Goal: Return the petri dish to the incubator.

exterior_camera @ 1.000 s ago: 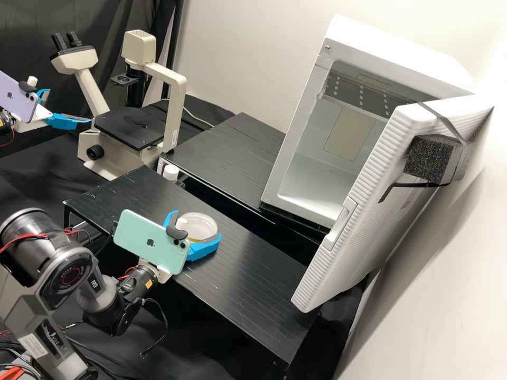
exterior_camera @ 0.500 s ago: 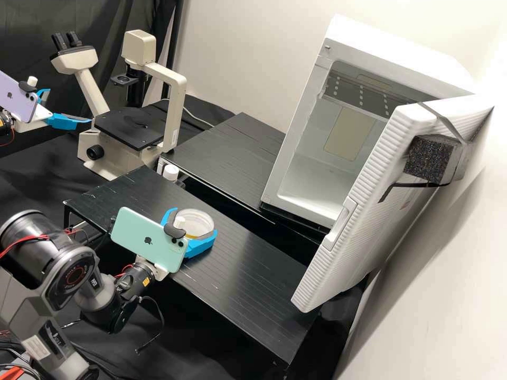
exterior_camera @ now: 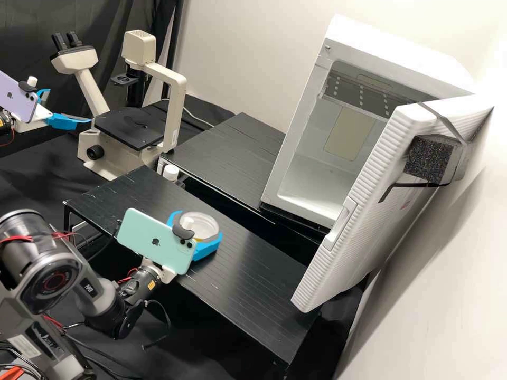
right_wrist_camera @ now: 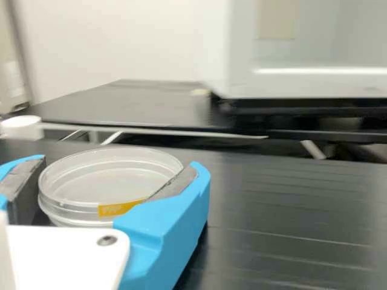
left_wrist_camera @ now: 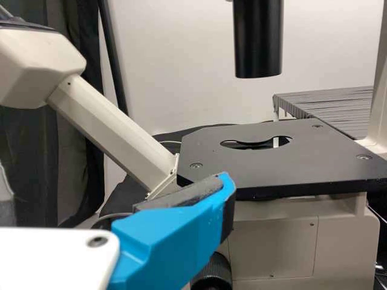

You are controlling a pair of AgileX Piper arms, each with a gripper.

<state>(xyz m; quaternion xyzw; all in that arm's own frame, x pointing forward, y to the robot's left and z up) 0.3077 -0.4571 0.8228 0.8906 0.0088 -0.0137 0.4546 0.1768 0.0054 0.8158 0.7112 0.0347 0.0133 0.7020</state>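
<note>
High view: dish [exterior_camera: 198,220] sits level between the blue fingers of the right gripper [exterior_camera: 199,226], over the near stand [exterior_camera: 253,290]. Whether its base is just clear of the stand or touching, cannot tell. Incubator [exterior_camera: 401,53] is at the far side, its door [exterior_camera: 351,216] wide open, so access appears ready. Left gripper [exterior_camera: 69,106] is beside the microscope [exterior_camera: 171,100], its fingers well apart with nothing held between them. Progress, as judged: pick-up done, or at least the grasp; transfer and placing remain. Dish is well apart from the incubator, with the gap between the near stand and the far stand [exterior_camera: 227,153] to be crossed. Left wrist view: one blue finger [left_wrist_camera: 172,238] beside the stage [left_wrist_camera: 272,160], nothing against its pad. No part of the job seems to need this arm at present. Right wrist view: dish lies between the two pads, one on either side of its wall, fingers parted by about the dish's own breadth; read as a closed hold on it. Yellow label [right_wrist_camera: 118,209] on the wall, close by one pad. Incubator mouth lies beyond, past the far stand. Left to do, as judged: raise dish enough to pass the lower lip of the opening, carry it across level, pass inside the open door, set it on the incubator floor, let go, back out. Closing the door may follow, though the task line does not ask for it.
</note>
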